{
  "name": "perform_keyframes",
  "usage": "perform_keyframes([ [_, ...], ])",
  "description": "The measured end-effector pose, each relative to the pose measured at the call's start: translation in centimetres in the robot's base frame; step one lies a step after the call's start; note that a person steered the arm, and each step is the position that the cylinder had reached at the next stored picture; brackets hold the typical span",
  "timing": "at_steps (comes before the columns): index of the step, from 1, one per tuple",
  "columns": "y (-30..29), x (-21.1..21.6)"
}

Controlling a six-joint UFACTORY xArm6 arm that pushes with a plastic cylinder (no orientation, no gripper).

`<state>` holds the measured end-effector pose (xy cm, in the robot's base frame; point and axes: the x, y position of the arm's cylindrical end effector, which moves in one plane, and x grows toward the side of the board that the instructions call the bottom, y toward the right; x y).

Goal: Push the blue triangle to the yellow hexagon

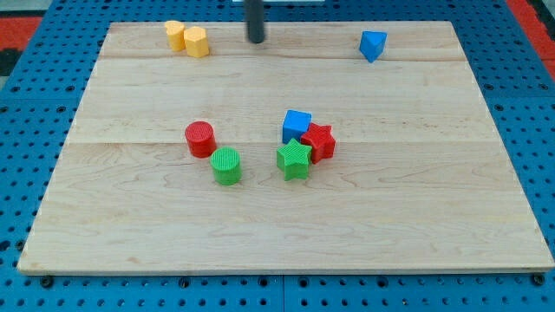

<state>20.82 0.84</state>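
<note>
Camera view takes in the wooden board, then the dark rod, with my tip resting near the far edge, holding nothing, between the yellow pair and the blue triangle. That triangle lies toward the far right corner, well apart from my tip. Toward the far left corner the yellow hexagon touches another yellow block. Mid-board, a blue cube, red star and green star cluster together; a red cylinder and green cylinder stand just left of them.
</note>
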Motion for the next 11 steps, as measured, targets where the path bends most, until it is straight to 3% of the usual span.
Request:
perform_keyframes([
  [1, 9.5, -1.5],
  [2, 20.9, 2.2],
  [3, 20.6, 3.4],
  [4, 13.4, 3.0],
  [6, 8.5, 4.7],
  [7, 0.0, 5.0],
  [8, -2.5, 6.9],
  [9, -0.9, 10.5],
  [11, -9.7, 5.4],
])
